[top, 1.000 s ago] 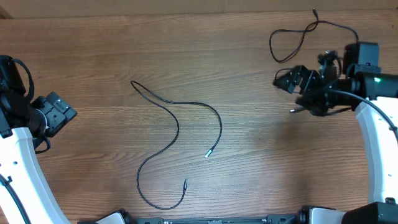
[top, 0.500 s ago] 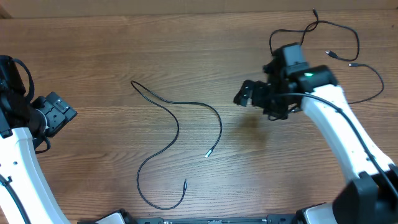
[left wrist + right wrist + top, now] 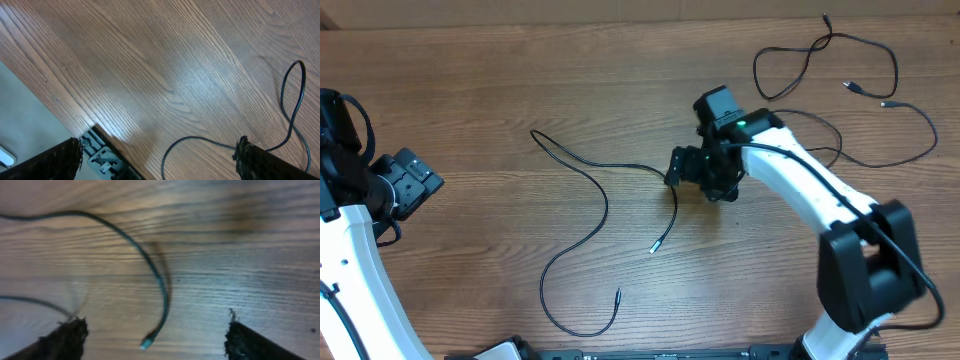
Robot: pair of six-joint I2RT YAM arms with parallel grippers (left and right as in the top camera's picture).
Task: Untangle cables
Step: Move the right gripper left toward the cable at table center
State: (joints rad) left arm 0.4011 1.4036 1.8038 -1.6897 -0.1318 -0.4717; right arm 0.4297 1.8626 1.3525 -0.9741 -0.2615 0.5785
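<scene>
Right arm: it reaches from its base at the near right edge diagonally across the wooden table (image 3: 470, 80) toward the centre, forearm nearly flat over the surface. The right gripper (image 3: 678, 170) points nearly straight down and sits low over the right-hand bend of the long black cable (image 3: 607, 210). In the wrist view its two fingertips (image 3: 67, 340) stand far apart, with bare wood and a curved stretch of that cable between them. The cord runs down to a pale plug end near the lower middle of the frame. Nothing is clamped, and whether a finger touches the cord cannot be told. Left arm: it is drawn back at the left edge of the table, with the left gripper (image 3: 410, 182) facing nearly straight down, well apart from every cord. Its jaws are spread wide and empty. The long cable lies loose in the middle of the table, folded to a hairpin at its upper left. One strand ends in a silvery plug (image 3: 655, 247), the other in a dark plug (image 3: 618, 294) nearer the front edge. A second group of thin black cables (image 3: 756, 72) lies in open loops at the far right corner, behind the right arm.
</scene>
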